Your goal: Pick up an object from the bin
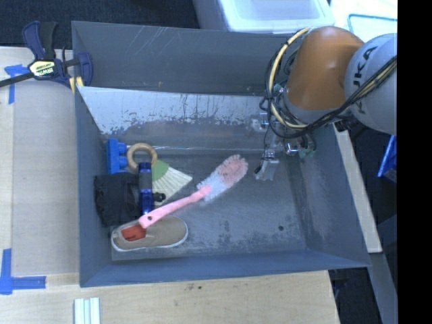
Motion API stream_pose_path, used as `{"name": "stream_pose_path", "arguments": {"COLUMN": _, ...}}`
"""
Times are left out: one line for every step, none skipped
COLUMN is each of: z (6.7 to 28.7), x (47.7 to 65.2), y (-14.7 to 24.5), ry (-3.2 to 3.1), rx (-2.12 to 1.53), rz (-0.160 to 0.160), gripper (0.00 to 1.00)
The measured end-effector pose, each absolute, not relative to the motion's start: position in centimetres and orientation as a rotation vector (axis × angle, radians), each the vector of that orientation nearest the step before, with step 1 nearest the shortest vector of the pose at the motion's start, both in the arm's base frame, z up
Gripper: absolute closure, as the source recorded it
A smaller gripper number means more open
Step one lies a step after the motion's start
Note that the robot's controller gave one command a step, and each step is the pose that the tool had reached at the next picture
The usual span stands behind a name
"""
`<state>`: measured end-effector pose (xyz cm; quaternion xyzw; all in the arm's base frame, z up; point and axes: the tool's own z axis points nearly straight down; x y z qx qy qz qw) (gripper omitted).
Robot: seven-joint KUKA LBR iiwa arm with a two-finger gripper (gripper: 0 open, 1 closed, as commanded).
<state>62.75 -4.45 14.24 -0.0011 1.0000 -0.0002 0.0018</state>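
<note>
Pink brush (194, 197) is lying just beside the gripper (265, 169), whose spread I cannot tell; I'm favouring its thin handle.

1 ea: pink brush (196, 198), shoe (165, 235), wood ring (129, 155), blue toy (116, 156), black cloth (113, 198).

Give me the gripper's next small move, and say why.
Probably a small shift toward the view's left, over the pink plastic long-handled brush. The gripper hangs beside its bristle head, above bare floor of the grey metal bin, so that brush is the nearest thing to pick.
</note>
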Motion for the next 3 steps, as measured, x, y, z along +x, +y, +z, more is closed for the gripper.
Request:
{"name": "stream_pose_path", "arguments": {"z": 14.2, "x": 62.8, "y": -4.4, "ry": 3.138, "rx": -0.004, "rz": -0.001, "gripper": 0.0}}
{"name": "stream_pose_path", "arguments": {"z": 6.7, "x": 61.2, "y": -1.9, "ry": 3.14, "rx": 0.023, "rz": 0.002, "gripper": 0.0}}
{"name": "stream_pose_path", "arguments": {"z": 9.1, "x": 62.2, "y": -0.6, "ry": 3.123, "rx": -0.011, "rz": -0.005, "gripper": 1.0}}
